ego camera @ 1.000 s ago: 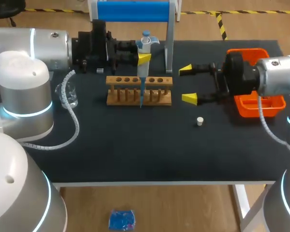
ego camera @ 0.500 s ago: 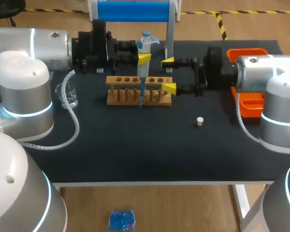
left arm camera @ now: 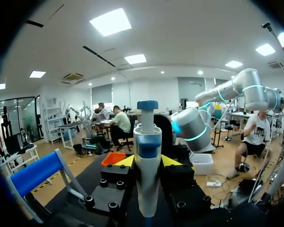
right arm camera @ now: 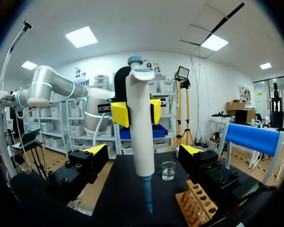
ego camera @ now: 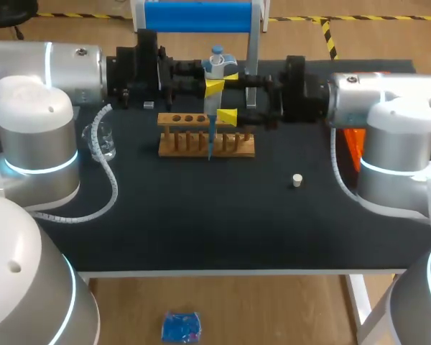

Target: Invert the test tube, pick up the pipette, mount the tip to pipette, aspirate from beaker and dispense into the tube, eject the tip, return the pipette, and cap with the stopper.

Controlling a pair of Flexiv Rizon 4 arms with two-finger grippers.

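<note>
**Left gripper clamped on pipette, right gripper spread around it**

The stopper (ego camera: 297, 180) is lying on the black table (ego camera: 201, 223), lower right of centre in the head view. Beyond it, the pipette (ego camera: 215, 67) is hanging upright at upper centre, its blue tip (ego camera: 210, 144) pointing down across the front of the wooden rack (ego camera: 233, 136). The left gripper (ego camera: 212, 86) is pinching the pipette's body from both sides. The right gripper (ego camera: 230, 95) is straddling the pipette, fingers spread wide, neither touching it. The beaker (ego camera: 105, 141) is sitting well apart to the rack's left. An orange tray (ego camera: 350, 144) is peeking out behind the right arm (ego camera: 388, 108), and a blue-topped stand (ego camera: 197, 16) is standing at the far edge.
</note>
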